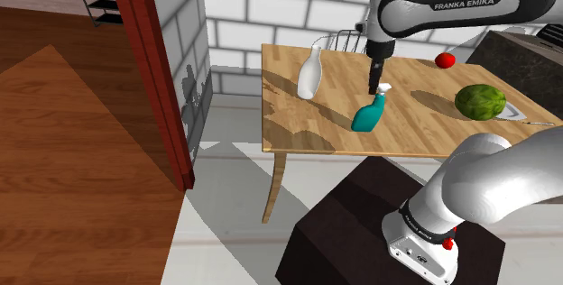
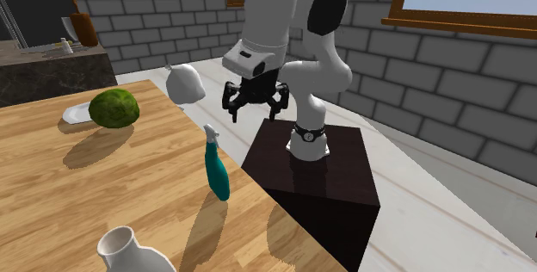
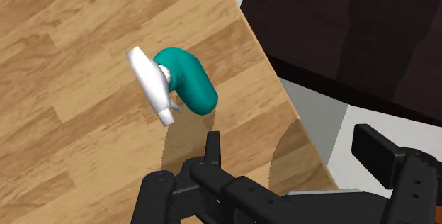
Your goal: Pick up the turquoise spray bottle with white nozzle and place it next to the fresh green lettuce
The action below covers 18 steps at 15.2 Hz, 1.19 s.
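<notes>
A room with grey brick walls (image 1: 271, 4) holds a light wooden counter (image 1: 307, 121), and a brown wooden floor (image 1: 72, 166) lies at the shoulder view's left.

Nearest is the dark box stand (image 1: 361, 229), just beside the near edge of the counter. The white arm (image 1: 487, 184) rises from the stand and bends at the elbow. Its forearm runs level high over the counter, and the wrist turns straight down.

The black end effector (image 1: 373, 89) points down and hangs above the near edge of the counter. Its two fingers stand apart and nothing is between them. In the wrist view the end effector (image 3: 294, 144) is over the counter's edge, with the bottle a little beyond the fingers and not touching them.

The turquoise spray bottle (image 1: 368, 116) with white nozzle stands on its base on the near part of the counter, close to the edge and just beside the end effector. In the second exterior view the spray bottle (image 2: 218, 174) is between the end effector (image 2: 256, 111) and the rest of the counter.

The round green lettuce (image 1: 480, 102) lies on the counter to the shoulder view's right of the bottle, well apart from it. A white vase (image 1: 309, 73) stands farther back, toward the shoulder view's left. A small red round fruit (image 1: 444, 59) lies near the far edge, before the wall.
</notes>
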Available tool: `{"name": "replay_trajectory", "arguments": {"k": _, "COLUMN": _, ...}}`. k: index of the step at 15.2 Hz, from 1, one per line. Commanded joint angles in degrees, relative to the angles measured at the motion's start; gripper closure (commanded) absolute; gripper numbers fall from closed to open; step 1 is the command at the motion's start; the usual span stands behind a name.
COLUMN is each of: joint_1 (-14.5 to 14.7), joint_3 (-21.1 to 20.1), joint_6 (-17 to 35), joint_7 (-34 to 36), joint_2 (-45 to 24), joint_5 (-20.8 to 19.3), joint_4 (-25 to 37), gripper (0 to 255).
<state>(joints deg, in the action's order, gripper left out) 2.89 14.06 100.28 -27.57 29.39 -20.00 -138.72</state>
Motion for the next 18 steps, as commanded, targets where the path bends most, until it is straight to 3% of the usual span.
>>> {"name": "replay_trajectory", "arguments": {"k": 1, "joint_1": 0.24, "joint_3": 1.43, "joint_6": 3.0, "joint_7": -4.04, "joint_2": -3.15, "joint_5": -2.47, "joint_4": -1.3, "gripper": 0}}
{"name": "replay_trajectory", "arguments": {"k": 11, "joint_1": -0.3, "joint_3": 7.08, "joint_6": 16.94, "joint_7": -21.23, "joint_2": -22.45, "joint_5": -14.33, "joint_4": -0.71, "gripper": 0}}
{"name": "replay_trajectory", "arguments": {"k": 18, "joint_1": -1.74, "joint_3": 8.7, "joint_6": 22.67, "joint_7": -20.52, "joint_2": -25.15, "joint_5": -16.33, "joint_4": -3.29, "gripper": 0}}
